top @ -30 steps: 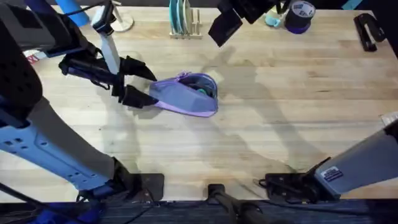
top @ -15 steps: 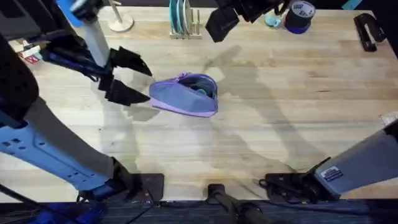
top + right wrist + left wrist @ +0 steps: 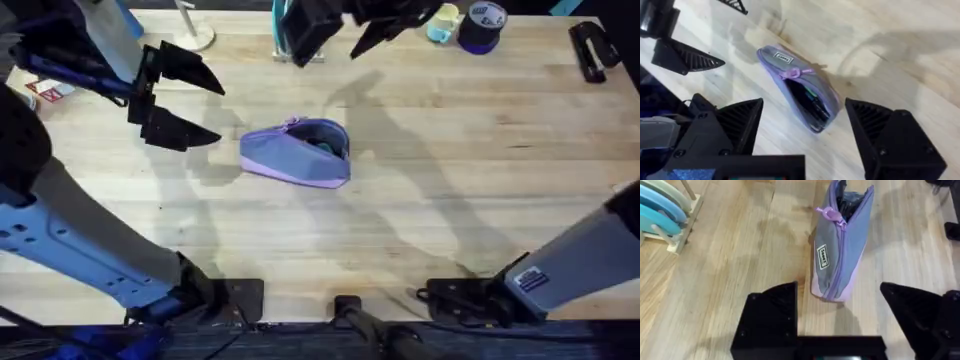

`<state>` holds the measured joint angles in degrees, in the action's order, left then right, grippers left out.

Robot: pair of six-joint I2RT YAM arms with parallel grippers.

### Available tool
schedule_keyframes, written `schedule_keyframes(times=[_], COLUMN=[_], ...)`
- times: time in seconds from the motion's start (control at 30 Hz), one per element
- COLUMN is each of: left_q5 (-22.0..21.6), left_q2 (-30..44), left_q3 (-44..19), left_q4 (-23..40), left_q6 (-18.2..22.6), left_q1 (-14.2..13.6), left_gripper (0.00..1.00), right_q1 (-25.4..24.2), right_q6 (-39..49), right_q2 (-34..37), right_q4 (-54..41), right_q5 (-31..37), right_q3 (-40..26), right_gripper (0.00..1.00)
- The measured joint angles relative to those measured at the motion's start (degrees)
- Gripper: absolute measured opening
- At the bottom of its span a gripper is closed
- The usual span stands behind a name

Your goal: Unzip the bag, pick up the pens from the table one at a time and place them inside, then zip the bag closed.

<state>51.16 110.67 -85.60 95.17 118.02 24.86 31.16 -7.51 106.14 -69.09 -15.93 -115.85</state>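
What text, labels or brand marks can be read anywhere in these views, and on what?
Small white label on the bag: dark lettering, too small to read.
White sticker on the right arm's base: print too blurred to read.
Purple tape roll at the table's far edge: white label, print unreadable.
Nothing else legible.

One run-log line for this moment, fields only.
bag: half unzipped, pens inside | left gripper: open, empty | right gripper: open, raised | zipping: pending

pale plank table (image 3: 450, 180), purple bag (image 3: 296, 152) lying on it, dish rack (image 3: 296, 45), tape roll (image 3: 482, 28)
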Motion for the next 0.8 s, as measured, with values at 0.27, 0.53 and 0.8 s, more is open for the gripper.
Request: schedule_keyframes(times=[0.27,0.53,0.8], left_q5=[0.0,0.0,0.0], left_q2=[0.0,0.0,0.0], left_q3=[-0.2,-0.3,-0.3], left_q4=[0.7,0.7,0.7], left_q6=[0.0,0.0,0.0], left_q1=[0.0,0.0,0.0], left_gripper=[0.995,0.995,0.995], right_q1=[2.1,3.5,3.7], right_q6=[-0.2,-0.2,-0.2], right_q2=[5.7,5.8,10.1], right_q4=[0.8,1.6,1.7], right_q5=[-1.4,-1.6,-1.9], right_q3=[0.0,0.0,0.0], right_gripper=[0.997,0.997,0.997])
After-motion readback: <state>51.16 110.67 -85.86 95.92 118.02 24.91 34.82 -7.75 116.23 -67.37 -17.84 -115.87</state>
